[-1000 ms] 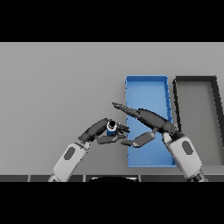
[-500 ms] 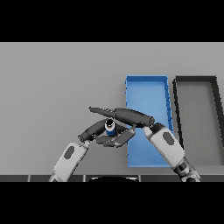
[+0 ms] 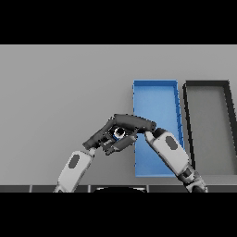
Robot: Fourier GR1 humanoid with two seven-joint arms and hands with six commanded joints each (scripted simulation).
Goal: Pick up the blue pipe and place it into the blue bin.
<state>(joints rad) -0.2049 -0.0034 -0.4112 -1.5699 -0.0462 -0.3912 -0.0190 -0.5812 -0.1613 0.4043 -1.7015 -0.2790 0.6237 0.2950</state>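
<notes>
My left hand [image 3: 99,138] sits on the grey surface [image 3: 55,92], fingers curled round the pipe [image 3: 119,133], just left of the blue bin [image 3: 155,95]. I see only the pipe's white ring end and a little blue below it; it looks small, stiff, light and probably slick, so I'd grip across its middle. My right hand [image 3: 134,121] is closing round it, fingers curled, hiding the rest. A dark bin [image 3: 208,85] stands rightmost.

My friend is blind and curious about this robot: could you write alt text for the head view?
Two robot hands meet over a small blue pipe on a grey table, just left of an open blue bin. The left hand curls around the pipe and the right hand reaches across above it. A dark bin sits beside the blue one.
</notes>
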